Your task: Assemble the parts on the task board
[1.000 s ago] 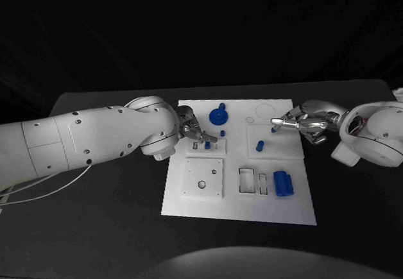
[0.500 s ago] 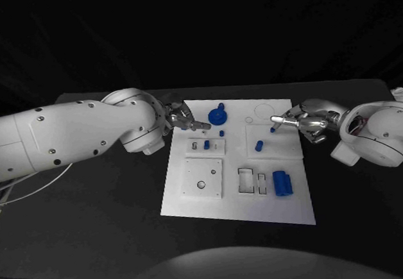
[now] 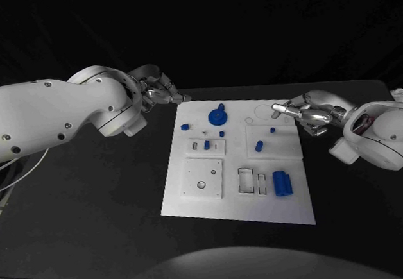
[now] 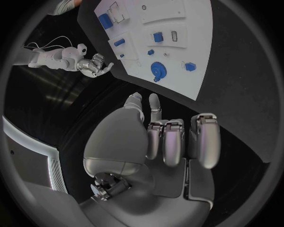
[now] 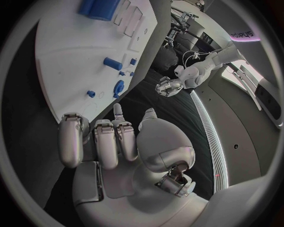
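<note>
I see both hands off the task board (image 3: 236, 209); only its small blue parts (image 3: 282, 183) and, at the far right corner, the right hand's fingers obstruct.

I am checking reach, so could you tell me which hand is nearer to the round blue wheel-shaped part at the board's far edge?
Left. The left hand hovers just off the board's far left corner, near the round blue wheel-shaped part; the right hand sits farther off, at the board's right edge.

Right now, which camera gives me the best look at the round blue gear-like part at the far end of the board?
The head view: the round blue part sits unobstructed on the task board, seen from above. The left wrist view shows it clearly too, though warped. The right wrist view shows it edge-on.
</note>
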Motion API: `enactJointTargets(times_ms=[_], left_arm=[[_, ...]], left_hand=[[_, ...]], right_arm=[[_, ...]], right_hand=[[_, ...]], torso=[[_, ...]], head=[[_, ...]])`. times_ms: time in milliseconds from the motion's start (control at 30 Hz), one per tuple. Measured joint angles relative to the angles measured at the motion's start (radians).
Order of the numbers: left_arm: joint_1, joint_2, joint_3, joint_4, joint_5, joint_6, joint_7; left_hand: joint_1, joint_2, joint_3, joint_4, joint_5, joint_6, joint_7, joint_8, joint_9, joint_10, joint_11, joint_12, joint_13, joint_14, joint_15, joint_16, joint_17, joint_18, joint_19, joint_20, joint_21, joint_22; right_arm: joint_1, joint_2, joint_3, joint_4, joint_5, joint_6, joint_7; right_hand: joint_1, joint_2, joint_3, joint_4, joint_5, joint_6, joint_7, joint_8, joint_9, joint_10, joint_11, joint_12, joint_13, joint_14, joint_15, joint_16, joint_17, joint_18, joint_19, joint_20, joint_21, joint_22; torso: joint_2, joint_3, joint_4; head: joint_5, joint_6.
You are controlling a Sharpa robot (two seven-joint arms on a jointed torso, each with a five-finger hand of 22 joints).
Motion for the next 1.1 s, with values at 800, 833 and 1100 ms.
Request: enactJointTargets(times_ms=[800,833,1100], left_arm=[[-0.047,0.121,-0.006,-0.179,-0.136,0.153,-0.122],[-0.049,0.119,-0.006,-0.179,-0.147,0.157,-0.115],[-0.076,0.105,-0.006,-0.179,-0.273,0.166,-0.017]], left_hand=[[0.278,-0.059,0.164,-0.021,-0.189,-0.206,0.076,-0.154,-0.152,0.003,0.043,0.0,0.0,-0.001,0.033,0.0,0.0,0.0,0.002,0.024,-0.042,0.0],[0.298,-0.079,0.201,-0.016,-0.208,-0.206,0.077,-0.175,-0.181,0.002,0.045,0.0,0.0,0.002,0.036,0.0,0.0,0.0,0.002,0.031,-0.042,0.0],[0.288,-0.16,0.268,-0.005,-0.215,-0.132,0.069,-0.241,-0.316,0.002,0.045,0.0,0.0,0.003,0.037,0.0,0.0,0.0,0.001,0.031,-0.034,0.0]], right_arm=[[0.002,-0.018,0.0,0.017,0.006,-0.021,0.041],[0.002,-0.018,0.0,0.018,0.006,-0.021,0.041],[0.002,-0.022,0.0,0.019,0.006,-0.02,0.042]], right_hand=[[0.05,0.006,-0.011,0.0,0.179,-0.012,-0.006,-0.009,0.018,0.0,0.0,0.003,0.002,0.0,0.0,0.0,0.0,0.0,0.031,-0.008,0.03,0.001],[0.051,0.005,-0.011,0.0,0.179,-0.012,-0.006,-0.009,0.018,0.0,0.0,0.003,0.002,0.0,0.0,0.0,0.0,0.0,0.031,-0.008,0.03,0.001],[0.054,0.001,-0.011,0.0,0.179,-0.019,-0.006,-0.013,0.018,0.0,0.0,0.003,0.002,0.0,0.0,0.0,0.0,0.0,0.03,-0.008,0.03,0.001]], torso=[[0.0,0.0006,0.0012],[0.0,0.0006,0.0012],[-0.001,0.0004,0.0022]], head=[[-0.007,0.0],[-0.007,0.0],[-0.002,0.0]])
